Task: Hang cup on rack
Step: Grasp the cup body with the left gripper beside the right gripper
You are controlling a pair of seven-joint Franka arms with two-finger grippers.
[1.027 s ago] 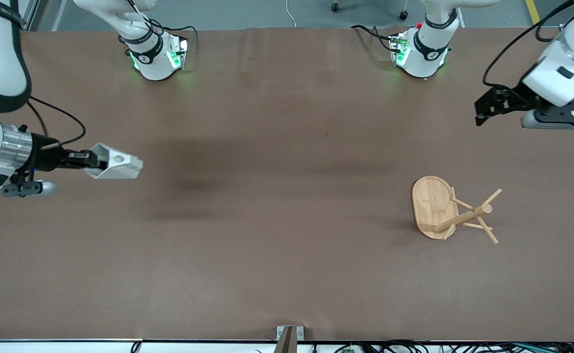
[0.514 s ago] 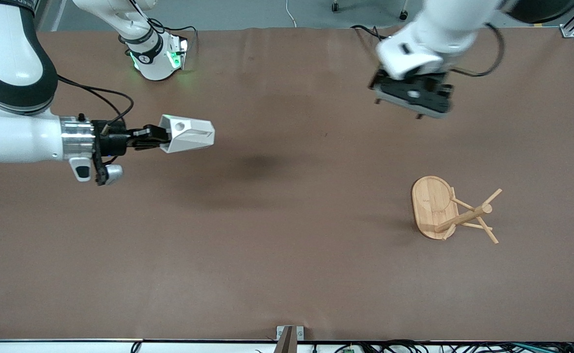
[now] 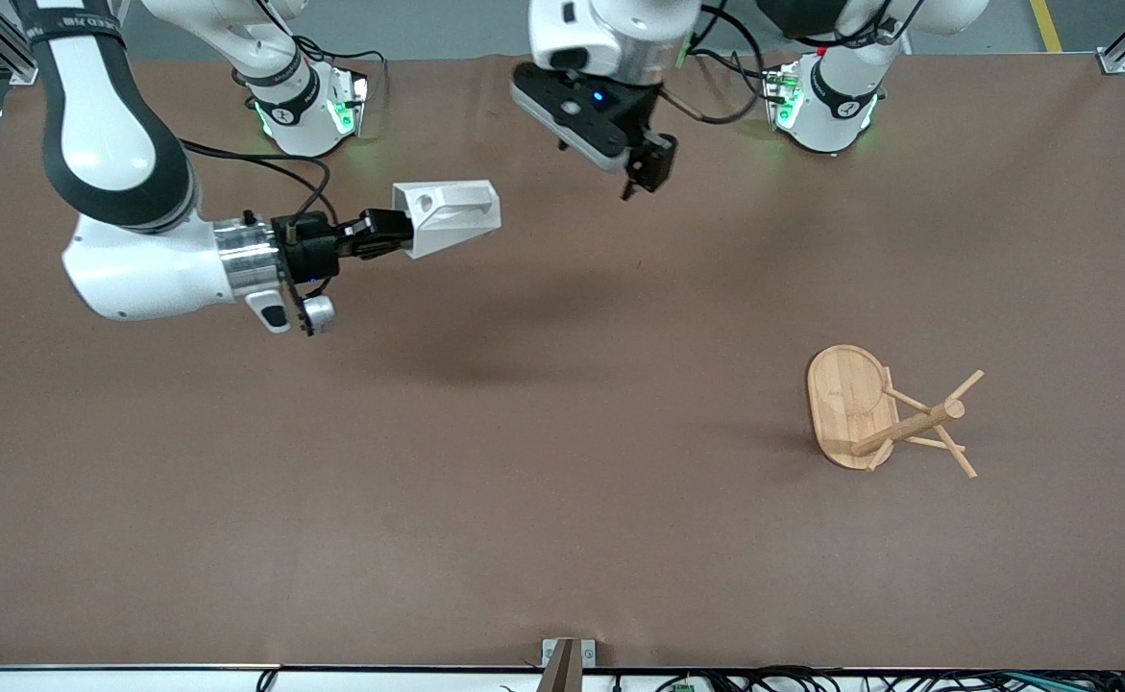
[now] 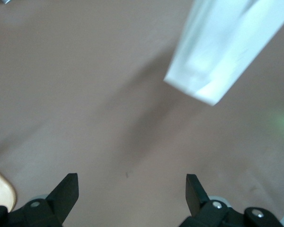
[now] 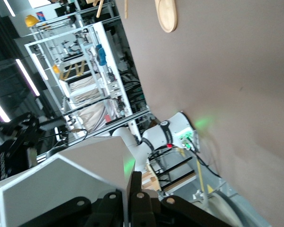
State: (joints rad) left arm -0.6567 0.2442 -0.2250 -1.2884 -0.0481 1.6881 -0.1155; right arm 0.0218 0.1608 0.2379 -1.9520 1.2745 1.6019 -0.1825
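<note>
My right gripper (image 3: 395, 229) is shut on the white faceted cup (image 3: 449, 213) and holds it on its side in the air, over the table near the right arm's base. In the right wrist view the cup (image 5: 61, 182) fills the corner, with its wall pinched between the fingers (image 5: 141, 189). The bamboo rack (image 3: 893, 413) stands on its oval base (image 3: 843, 399) toward the left arm's end of the table. My left gripper (image 3: 647, 169) hangs open and empty over the table's middle, beside the cup. The left wrist view shows its fingers (image 4: 68, 189) wide apart and the cup (image 4: 227, 47).
The brown table (image 3: 562, 500) carries only the rack. The two arm bases (image 3: 307, 111) (image 3: 826, 101) stand along the table edge farthest from the front camera. The rack base edge (image 4: 0, 194) shows in the left wrist view, and the rack base (image 5: 166, 14) also shows in the right wrist view.
My right gripper has carried the cup from the right arm's end toward the table's middle. My left arm has swung from its own end to the middle, close to the cup.
</note>
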